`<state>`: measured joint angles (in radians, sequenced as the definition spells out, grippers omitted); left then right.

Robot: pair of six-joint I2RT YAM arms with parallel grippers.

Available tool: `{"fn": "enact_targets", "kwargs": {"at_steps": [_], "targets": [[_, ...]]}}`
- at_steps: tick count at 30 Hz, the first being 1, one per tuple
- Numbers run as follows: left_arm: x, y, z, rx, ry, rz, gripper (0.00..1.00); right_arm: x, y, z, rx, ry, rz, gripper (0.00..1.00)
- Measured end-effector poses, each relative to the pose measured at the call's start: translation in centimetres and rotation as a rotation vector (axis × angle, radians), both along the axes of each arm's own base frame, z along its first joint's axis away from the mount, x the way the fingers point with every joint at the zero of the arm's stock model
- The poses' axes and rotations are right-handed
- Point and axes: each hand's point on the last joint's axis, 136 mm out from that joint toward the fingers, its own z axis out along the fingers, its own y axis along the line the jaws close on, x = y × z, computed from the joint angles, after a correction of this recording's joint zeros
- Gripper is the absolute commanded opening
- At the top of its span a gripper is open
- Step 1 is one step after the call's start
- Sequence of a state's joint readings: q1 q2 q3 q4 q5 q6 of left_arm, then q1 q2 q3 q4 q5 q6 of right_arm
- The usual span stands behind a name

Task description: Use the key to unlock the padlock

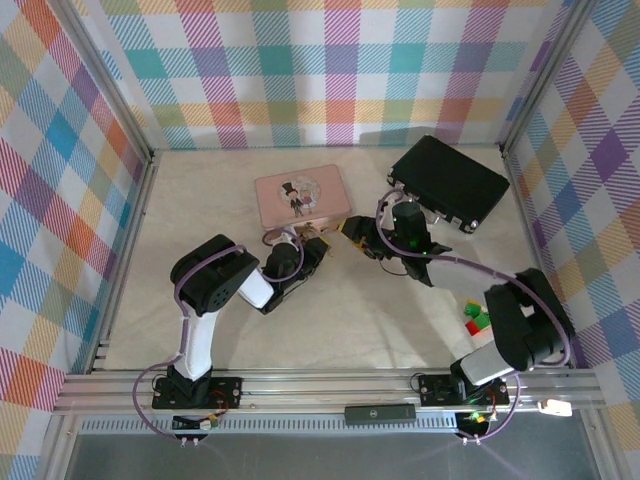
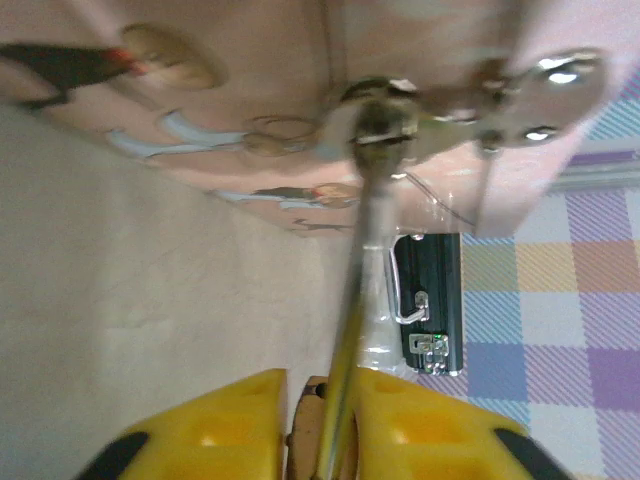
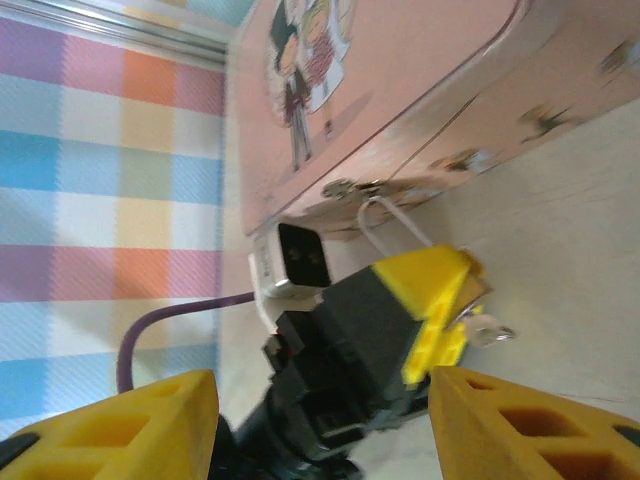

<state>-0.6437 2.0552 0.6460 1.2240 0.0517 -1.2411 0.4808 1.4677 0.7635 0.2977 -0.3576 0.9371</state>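
Black case (image 1: pixel 448 182) far R; pink box (image 1: pixel 300 196) mid-table; R gripper (image 3: pixel 320 398) jaws wide apart, empty; L gripper (image 2: pixel 320 388) clamps padlock (image 3: pixel 476 290) at box front, shackle thru box clasp; key (image 3: pixel 490 328) pokes from padlock.

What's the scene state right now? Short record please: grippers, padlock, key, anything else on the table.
left gripper: shut on the padlock, at the front of the pink box
padlock: shackle runs up to the box's clasp; cannot tell if locked
key: probably the small silvery piece sticking out beside the padlock; blurred
right gripper: open, holding nothing, facing the left gripper
other: black case at far right; coloured cube by the right arm
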Motion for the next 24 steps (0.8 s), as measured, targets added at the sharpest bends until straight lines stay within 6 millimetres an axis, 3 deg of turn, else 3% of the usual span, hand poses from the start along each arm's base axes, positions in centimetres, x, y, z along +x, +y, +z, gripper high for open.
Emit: {"fn": "enact_targets", "kwargs": {"at_steps": [1,2,6,9,14,24], "targets": [[-0.3,0.1,0.1,-0.006,-0.003,-0.003,0.6,-0.1,-0.4,0.0,-0.044,-0.02,0.007,0.58],[-0.3,0.1,0.8,-0.012,-0.013,-0.006,0.67,-0.3,-0.7,-0.1,-0.097,-0.042,0.015,0.58],[-1.1,1.3,2.0,-0.011,-0.018,-0.004,0.79,-1.0,-1.2,-1.2,-0.269,-0.09,0.07,0.59],[-1.8,2.9,2.1,0.0,0.001,0.008,0.79,-1.7,-0.4,-1.6,-0.369,-0.13,0.143,0.58],[-2.5,6.5,2.0,0.033,0.05,0.06,0.8,-2.0,2.6,-2.3,-0.507,-0.208,0.274,0.56],[-2.0,12.9,3.2,0.144,0.096,0.142,0.83,-2.7,9.3,-6.1,-0.823,-0.279,0.457,0.52]]}}
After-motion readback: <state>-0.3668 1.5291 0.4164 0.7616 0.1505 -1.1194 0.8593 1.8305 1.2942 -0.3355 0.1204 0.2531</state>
